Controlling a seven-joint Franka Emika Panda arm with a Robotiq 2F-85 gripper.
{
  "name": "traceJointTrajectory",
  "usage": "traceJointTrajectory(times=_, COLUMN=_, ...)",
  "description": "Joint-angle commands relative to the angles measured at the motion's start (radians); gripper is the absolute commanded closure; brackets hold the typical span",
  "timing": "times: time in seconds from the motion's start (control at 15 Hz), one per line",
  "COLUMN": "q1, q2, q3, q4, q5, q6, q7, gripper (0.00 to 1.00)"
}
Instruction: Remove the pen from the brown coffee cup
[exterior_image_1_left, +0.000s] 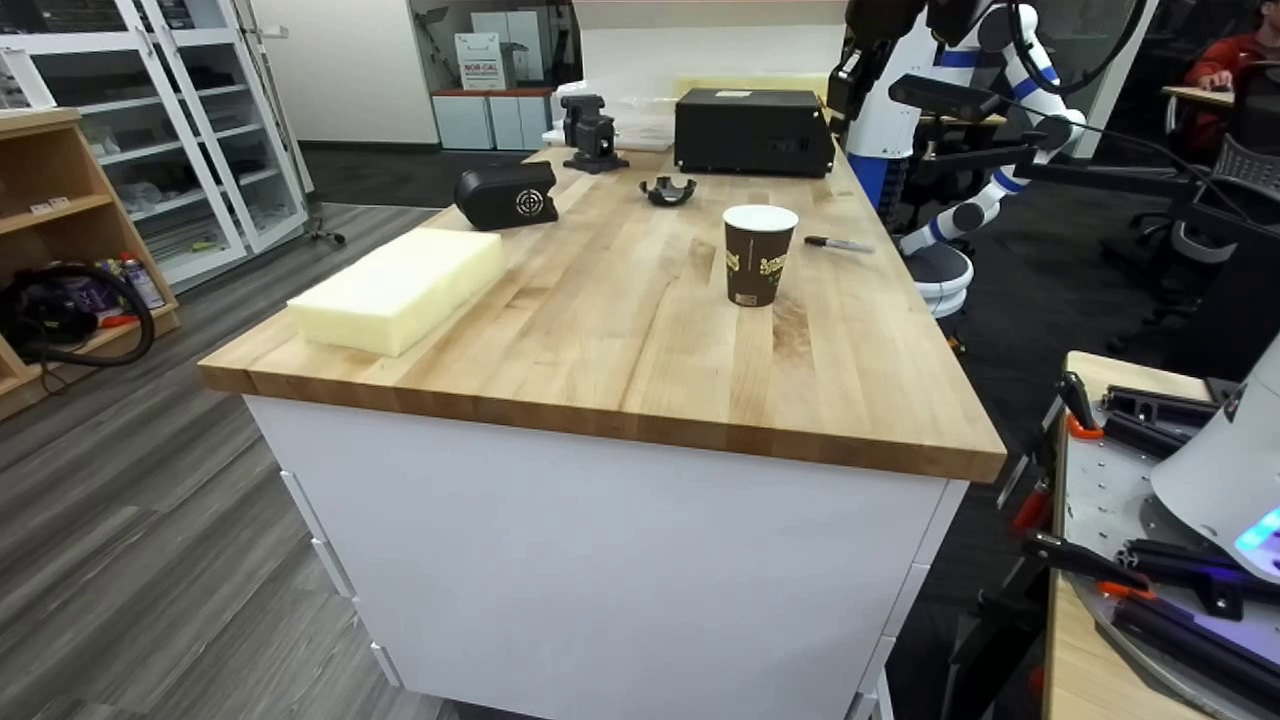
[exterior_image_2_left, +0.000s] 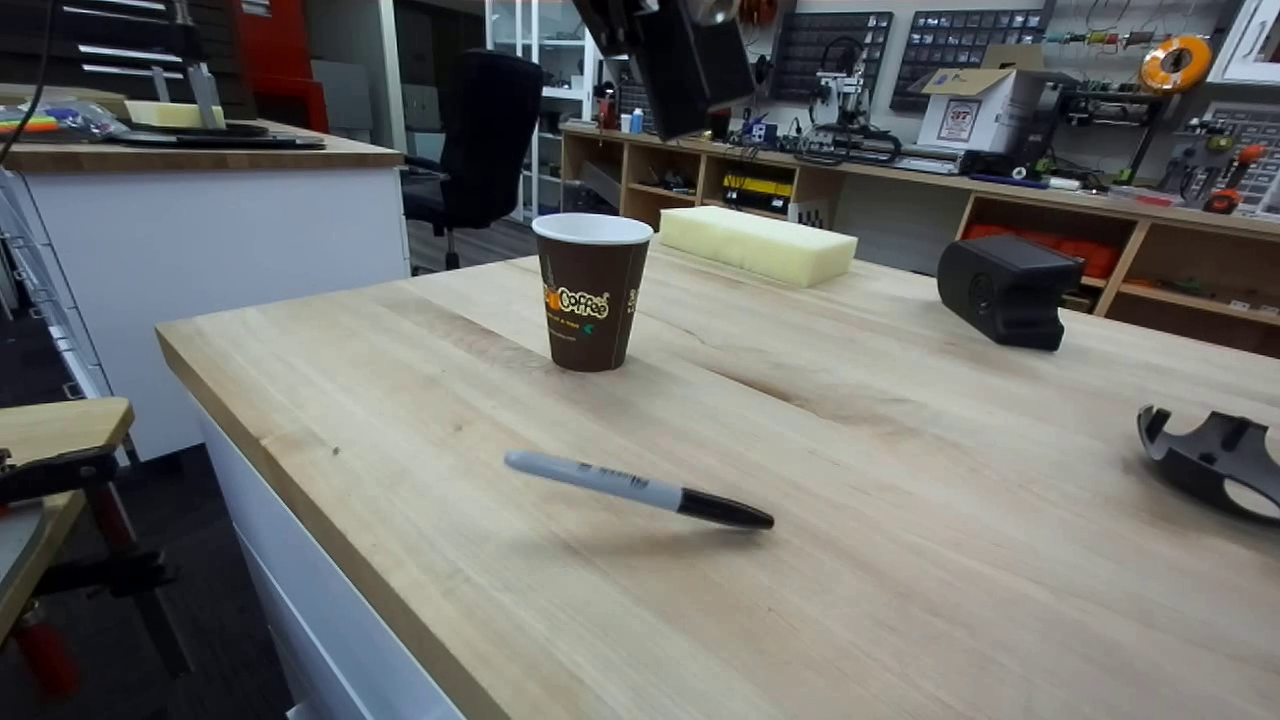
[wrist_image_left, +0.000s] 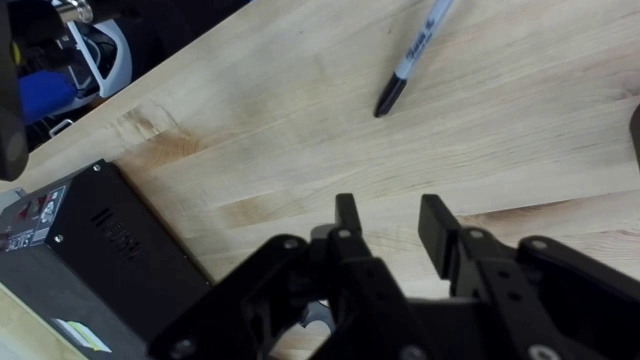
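Wrist view shows my spread, empty gripper and the Sharpie pen upper right of centre on the tabletop, apart from the brown coffee cup in both exterior views, so I judge removal done, leaving only retreat.

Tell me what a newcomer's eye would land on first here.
Probably the brown coffee cup, upright on the wooden tabletop, with the pen lying apart from it. Next, the pale yellow block near the tabletop's edge in an exterior view. The wrist view's lower half shows the black fingers, standing apart.
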Motion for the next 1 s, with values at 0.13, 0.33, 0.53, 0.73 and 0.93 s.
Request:
traceJointTrajectory(times=0.13, q1=0.001, q2=0.000, q3=0.029, q4=0.001, q5=0.003, q6=-0.003, q7=-0.002, gripper=0.44)
traceJointTrajectory(times=0.33, q1=0.000, q2=0.004, q3=0.027, q4=0.001, q5=0.003, q6=-0.003, q7=-0.003, gripper=0.26)
traceJointTrajectory(times=0.53, q1=0.000, q2=0.004, q3=0.026, q4=0.001, q5=0.003, q6=-0.003, q7=-0.003, gripper=0.25)
traceJointTrajectory(times=0.73, q1=0.000, q2=0.004, q3=0.026, q4=0.001, q5=0.003, q6=-0.003, q7=-0.003, gripper=0.25)
traceJointTrajectory(times=0.93, q1=0.000, q2=0.004, q3=0.026, q4=0.001, q5=0.003, q6=-0.003, q7=-0.003, gripper=0.25)
